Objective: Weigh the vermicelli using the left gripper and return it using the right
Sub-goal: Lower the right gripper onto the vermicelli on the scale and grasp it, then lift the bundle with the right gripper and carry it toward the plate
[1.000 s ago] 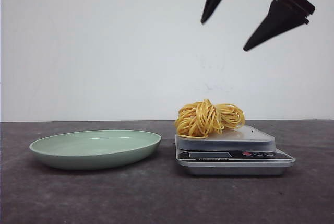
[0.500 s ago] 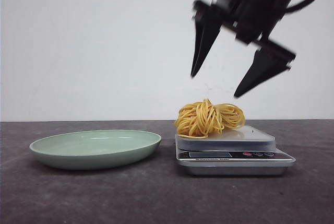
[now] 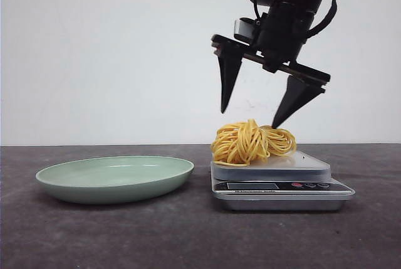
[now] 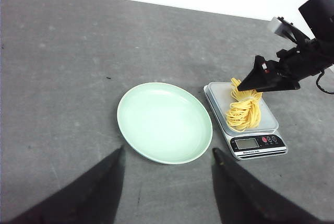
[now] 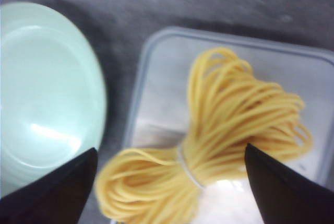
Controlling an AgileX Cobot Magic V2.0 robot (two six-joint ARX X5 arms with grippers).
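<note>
Vermicelli (image 3: 252, 142) lengthwise along scale (image 3: 279, 181), under right gripper (image 3: 249, 120), jaws wide, empty; left gripper (image 4: 166, 166) likewise.

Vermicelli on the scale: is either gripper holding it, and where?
Nothing is held. The vermicelli lies on the scale; the right gripper hangs open above it, the left gripper open, far off.

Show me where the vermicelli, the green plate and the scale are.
vermicelli (image 3: 252, 142): front view, middle of the noodle nest.
green plate (image 3: 94, 187): front view, outer wall.
scale (image 3: 313, 167): front view, bare edge of the weighing platform.
</note>
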